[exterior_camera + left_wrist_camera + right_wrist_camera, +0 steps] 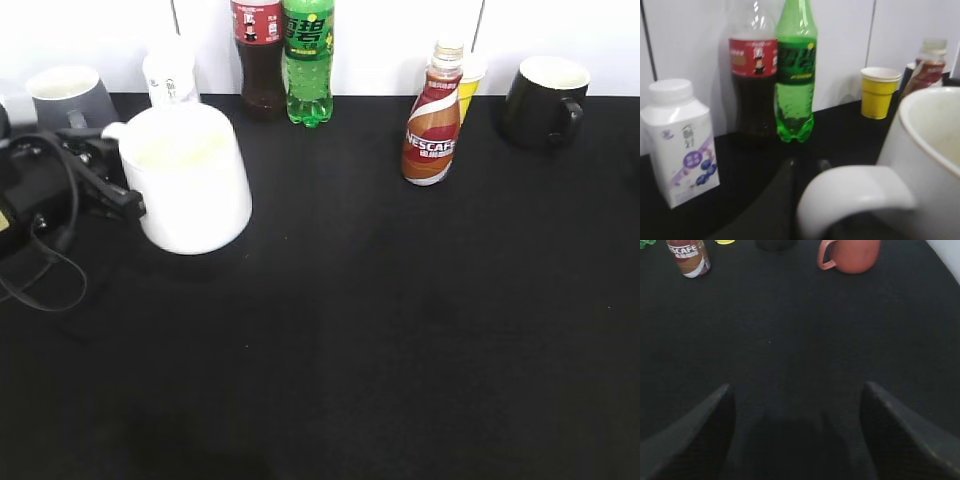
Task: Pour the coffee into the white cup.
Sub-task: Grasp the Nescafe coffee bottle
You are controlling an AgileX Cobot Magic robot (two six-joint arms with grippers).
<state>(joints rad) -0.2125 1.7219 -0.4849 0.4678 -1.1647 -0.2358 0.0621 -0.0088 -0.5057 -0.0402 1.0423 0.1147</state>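
Note:
The white cup (190,180) is at the left of the black table, its handle (852,192) close in front of the left wrist camera. My left gripper (112,192) is at the cup's left side and shut on the handle (807,167). I cannot tell whether the cup rests on the table or hangs just above it. The coffee bottle (432,125) with the NESCAFE wrap stands upright at the back, right of centre, and also shows in the right wrist view (688,257) and the left wrist view (929,65). My right gripper (797,385) is open and empty over bare table, out of the exterior view.
Along the back stand a grey mug (68,95), a white milk carton (170,75), a cola bottle (258,55), a green soda bottle (308,60), a yellow paper cup (470,80) and a black mug (545,100). A pink mug (850,254) is far ahead of the right gripper.

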